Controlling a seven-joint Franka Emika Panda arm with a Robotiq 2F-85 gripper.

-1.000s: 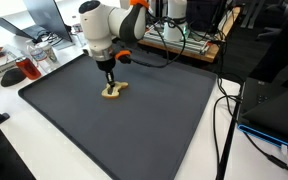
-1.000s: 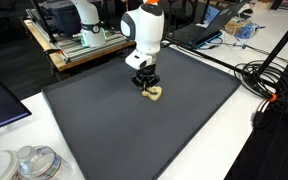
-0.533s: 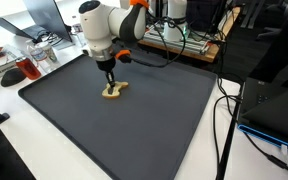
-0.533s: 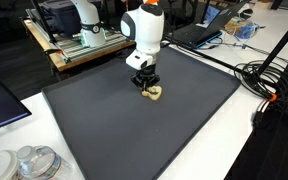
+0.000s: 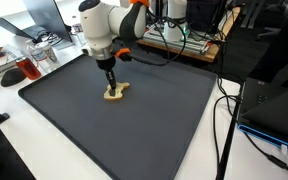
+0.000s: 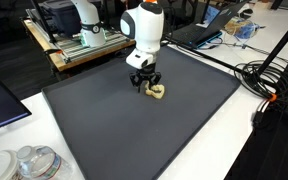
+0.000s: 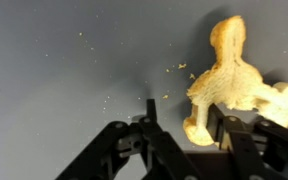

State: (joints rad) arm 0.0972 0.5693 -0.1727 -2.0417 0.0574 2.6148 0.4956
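Note:
A tan, knobbly, bone-like piece [image 7: 229, 85] lies flat on the dark grey mat [image 5: 134, 130], also seen in both exterior views [image 5: 115, 92] [image 6: 156, 92]. My gripper [image 7: 182, 112] points straight down over it [image 5: 108, 78] [image 6: 146, 82]. The jaws stand apart. One lower lobe of the piece sits between them, close against the right finger [image 7: 216, 120], with a gap to the left finger [image 7: 149, 108]. Small crumbs [image 7: 180, 68] are scattered on the mat near the piece.
The mat [image 6: 134, 130] covers most of a white table. A red item [image 5: 29, 68] and clutter sit off one mat corner, cables [image 5: 224, 115] run along another side. Clear plastic containers [image 6: 34, 162] stand near a front corner, and a laptop [image 6: 209, 25] lies behind.
The jaws were shut on the tan piece and have now spread apart, letting it go. The piece stays on the mat and the arm has barely moved.

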